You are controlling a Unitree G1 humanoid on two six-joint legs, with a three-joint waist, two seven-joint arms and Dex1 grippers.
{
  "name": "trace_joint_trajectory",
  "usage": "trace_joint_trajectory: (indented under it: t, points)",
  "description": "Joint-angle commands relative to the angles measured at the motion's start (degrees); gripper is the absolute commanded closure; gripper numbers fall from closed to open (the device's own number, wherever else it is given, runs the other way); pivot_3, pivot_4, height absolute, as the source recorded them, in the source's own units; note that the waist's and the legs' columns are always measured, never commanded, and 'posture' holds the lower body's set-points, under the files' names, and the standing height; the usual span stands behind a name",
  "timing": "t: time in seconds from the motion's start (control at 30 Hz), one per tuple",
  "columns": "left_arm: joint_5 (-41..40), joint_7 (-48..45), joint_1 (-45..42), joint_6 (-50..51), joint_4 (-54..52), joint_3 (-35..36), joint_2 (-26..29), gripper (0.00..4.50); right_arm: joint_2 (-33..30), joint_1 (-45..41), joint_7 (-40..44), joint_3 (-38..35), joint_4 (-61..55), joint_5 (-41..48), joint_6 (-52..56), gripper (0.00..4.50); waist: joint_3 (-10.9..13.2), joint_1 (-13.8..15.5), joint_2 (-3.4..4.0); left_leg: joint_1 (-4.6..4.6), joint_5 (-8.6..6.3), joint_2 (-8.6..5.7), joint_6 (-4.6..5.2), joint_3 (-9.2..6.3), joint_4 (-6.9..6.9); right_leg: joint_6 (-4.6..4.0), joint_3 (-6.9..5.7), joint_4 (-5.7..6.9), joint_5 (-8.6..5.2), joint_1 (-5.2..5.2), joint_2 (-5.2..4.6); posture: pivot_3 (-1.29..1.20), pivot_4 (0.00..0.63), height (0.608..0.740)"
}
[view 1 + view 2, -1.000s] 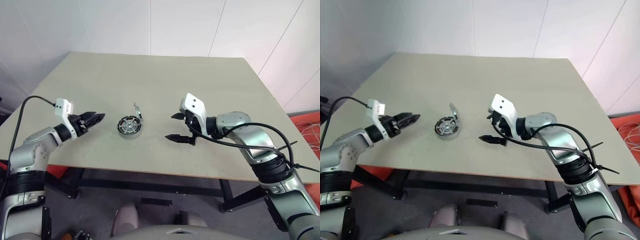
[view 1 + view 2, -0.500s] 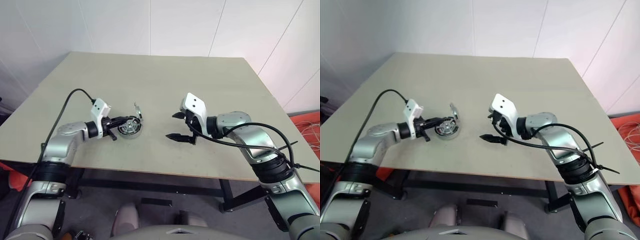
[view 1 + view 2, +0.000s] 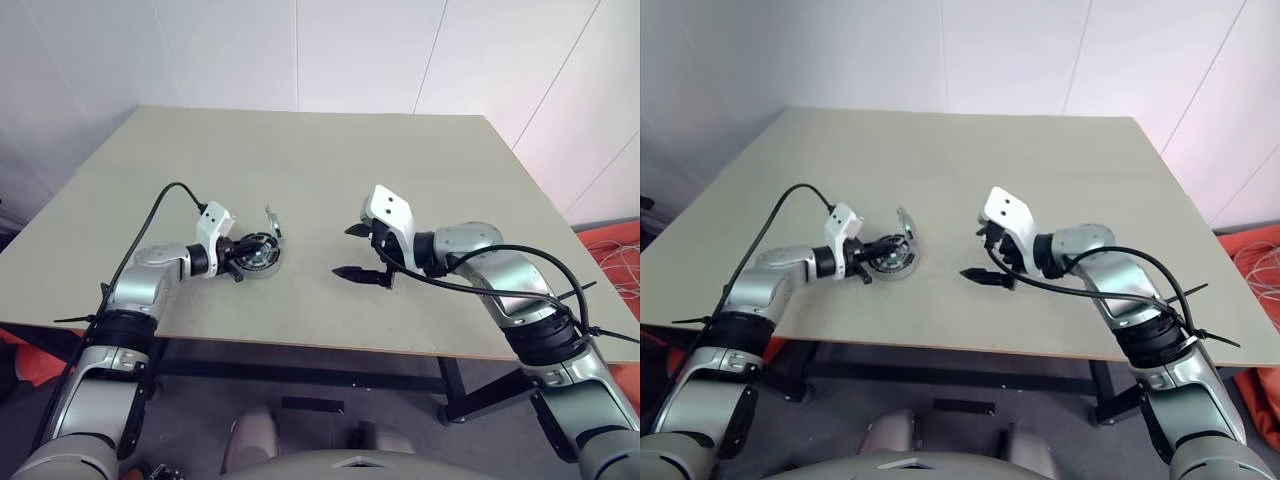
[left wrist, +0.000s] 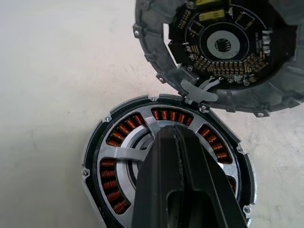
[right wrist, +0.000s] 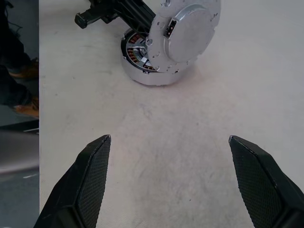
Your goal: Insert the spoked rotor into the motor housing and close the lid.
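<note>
On the pale bench (image 3: 420, 170) the motor housing (image 3: 257, 254) sits with its lid (image 4: 223, 52) hinged upright, the left tool (image 4: 176, 142) pinched shut right over its centre, the right tool (image 3: 358, 252) spread wide well apart.

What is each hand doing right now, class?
Left hand: closed, tips over the motor housing, holding nothing visible.
Right hand: open, empty.

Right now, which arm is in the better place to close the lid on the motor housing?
Probably the right. The left gripper, shut, is already over the motor housing, in the way of the raised, hinged lid. The right gripper hangs open, on the lid's outer side, across bare table.
</note>
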Motion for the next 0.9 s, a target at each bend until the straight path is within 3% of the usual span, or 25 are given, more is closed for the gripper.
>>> trace_joint_trajectory:
  t: [0.03, 0.3, 0.5, 0.77, 0.9]
  points:
    - [-4.83, 0.87, -0.56, 3.69, -2.56, 5.68, 0.09, 4.49, -0.27, -3.81, 0.87, -1.26, -1.61, 0.53, -1.05, 0.0, 0.0, -0.05, 0.0, -0.06, 0.01, 0.0, -0.01, 0.01, 0.01, 0.0, 0.0, 0.02, 0.0, -0.06, 0.0, 0.0, 0.0, 0.74]
    - [-9.23, 3.72, 3.42, 8.44, -7.74, 14.27, 4.34, 4.49, 1.17, -6.69, 1.52, -0.2, -0.98, 0.47, -1.92, 0.0, 0.0, -0.1, 0.0, -0.21, -0.03, -0.01, 0.06, 0.0, 0.0, -0.02, -0.01, -0.09, 0.0, -0.14, 0.01, 0.0, 0.0, 0.74]
    - [-8.28, 1.64, 7.87, 13.57, -12.88, 12.01, 10.6, 4.49, 1.49, -6.72, 2.34, 0.86, -0.07, -0.15, -2.68, 0.0, 0.01, 0.09, -0.01, -0.21, -0.03, 0.0, 0.06, 0.0, 0.0, -0.02, -0.02, -0.08, -0.01, -0.13, 0.01, 0.0, 0.0, 0.74]
    - [-11.32, 5.26, 5.92, 14.68, -9.14, 18.25, 10.41, 4.49, 2.42, -9.58, 3.59, 3.28, -1.41, -1.46, -4.0, 0.0, 0.01, -0.06, -0.01, -0.16, 0.02, 0.04, -0.01, -0.02, 0.01, -0.01, -0.02, 0.02, 0.0, -0.13, 0.02, 0.0, 0.0, 0.74]
    - [-13.21, 5.49, 6.03, 15.47, -9.21, 20.28, 10.46, 4.49, 4.7, -15.08, 4.82, 6.79, -0.4, -3.17, -3.84, 0.0, 0.01, -0.34, 0.0, -0.19, 0.01, 0.03, 0.0, -0.02, 0.01, -0.01, -0.01, 0.0, 0.0, -0.17, 0.03, 0.0, 0.0, 0.74]
